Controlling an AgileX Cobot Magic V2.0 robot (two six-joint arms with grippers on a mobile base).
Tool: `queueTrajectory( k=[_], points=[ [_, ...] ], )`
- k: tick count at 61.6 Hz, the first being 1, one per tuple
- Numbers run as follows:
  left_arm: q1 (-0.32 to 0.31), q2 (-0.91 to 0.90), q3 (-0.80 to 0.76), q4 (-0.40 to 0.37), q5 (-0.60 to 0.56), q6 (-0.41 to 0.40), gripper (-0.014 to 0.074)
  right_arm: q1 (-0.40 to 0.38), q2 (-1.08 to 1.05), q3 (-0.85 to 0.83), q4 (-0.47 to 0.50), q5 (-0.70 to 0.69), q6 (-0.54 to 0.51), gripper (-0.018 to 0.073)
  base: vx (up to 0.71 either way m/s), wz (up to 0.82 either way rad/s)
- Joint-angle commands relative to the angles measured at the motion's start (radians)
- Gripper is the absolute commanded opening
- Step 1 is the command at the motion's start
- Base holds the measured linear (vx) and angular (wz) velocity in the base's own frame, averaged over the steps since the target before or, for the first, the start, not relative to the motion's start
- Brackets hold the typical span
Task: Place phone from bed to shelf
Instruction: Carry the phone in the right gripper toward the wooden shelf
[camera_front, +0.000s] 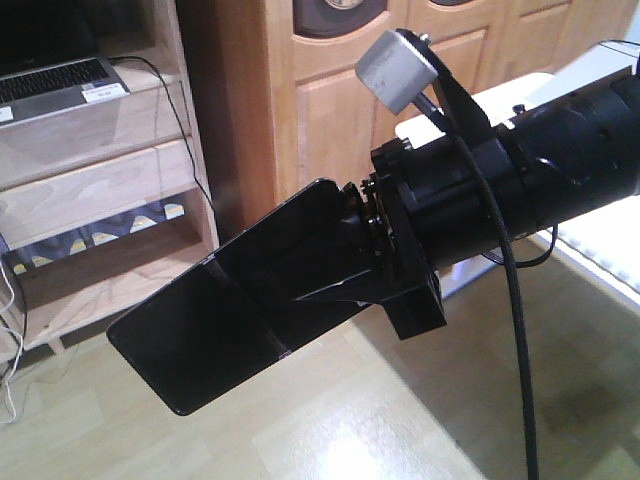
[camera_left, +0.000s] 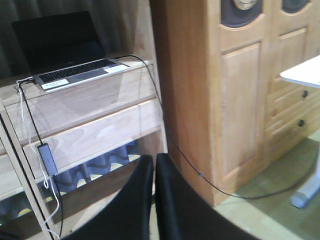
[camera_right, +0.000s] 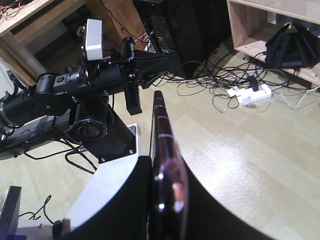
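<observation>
The phone (camera_front: 225, 315), a glossy black slab with a centre crease, hangs in the air over the pale floor, tilted down to the left. My right gripper (camera_front: 335, 270) is shut on its upper end. In the right wrist view the phone (camera_right: 164, 135) shows edge-on with a pinkish rim, pinched between the black fingers of the right gripper (camera_right: 167, 167). The light wooden shelf (camera_front: 100, 170) stands to the left of the phone, some way off. My left gripper (camera_left: 154, 162) is shut with nothing in it and faces the shelf (camera_left: 95, 125). The bed is out of view.
A grey laptop (camera_front: 50, 80) with white stickers lies on the shelf's top board, its black cable hanging down the side. A tall wooden cabinet (camera_front: 330, 100) stands right of the shelf. A white table (camera_left: 302, 72) is at the right. Cables and a power strip (camera_right: 250, 94) lie on the floor.
</observation>
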Motion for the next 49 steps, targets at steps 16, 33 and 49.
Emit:
queueTrajectory(
  k=[16, 33, 49],
  points=[
    [0.001, -0.004, -0.023, -0.009, -0.076, -0.006, 0.0001, -0.001, -0.032, -0.028, 0.086, 0.053, -0.002, -0.0002, 0.34, 0.24],
    [0.001, -0.004, -0.023, -0.009, -0.076, -0.006, 0.0001, -0.001, -0.032, -0.028, 0.086, 0.053, -0.001, -0.0002, 0.31, 0.41],
    [0.001, -0.004, -0.023, -0.009, -0.076, -0.006, 0.0001, -0.001, -0.032, -0.028, 0.086, 0.053, -0.001, -0.0002, 0.27, 0.48]
  ],
)
